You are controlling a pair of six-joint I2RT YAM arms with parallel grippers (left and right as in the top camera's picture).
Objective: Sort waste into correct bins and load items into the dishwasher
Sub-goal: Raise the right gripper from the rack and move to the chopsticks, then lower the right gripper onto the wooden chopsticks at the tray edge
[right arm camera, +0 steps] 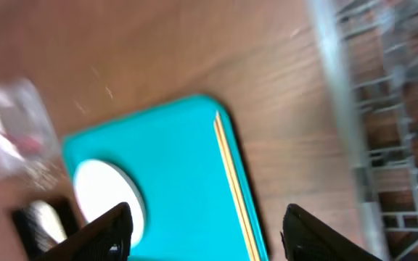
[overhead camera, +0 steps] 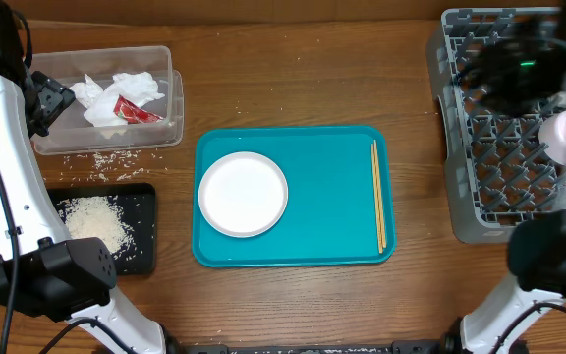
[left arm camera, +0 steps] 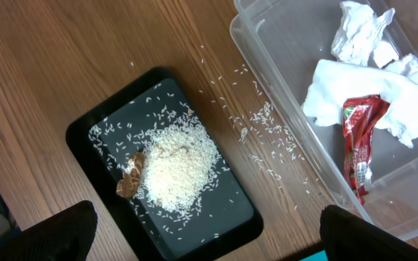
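Note:
A round white plate (overhead camera: 243, 194) and a pair of thin wooden chopsticks (overhead camera: 378, 197) lie on the teal tray (overhead camera: 332, 206). The clear tub (overhead camera: 67, 69) holds crumpled white tissue (left arm camera: 354, 87) and a red wrapper (left arm camera: 358, 138). In the black tray (left arm camera: 231, 217) a heap of rice (left arm camera: 176, 170) lies against a brown scrap (left arm camera: 129, 181). My left gripper (left arm camera: 209, 243) hangs open and empty above the clear tub's front edge. My right gripper (right arm camera: 209, 239), blurred, is open and empty above the grey rack's left side.
Loose rice grains (left arm camera: 260, 123) are scattered on the wooden table between the tub and the black tray. A pale round object (overhead camera: 558, 133) shows in the rack, partly hidden by my right arm. Both arm bases stand at the table's front corners.

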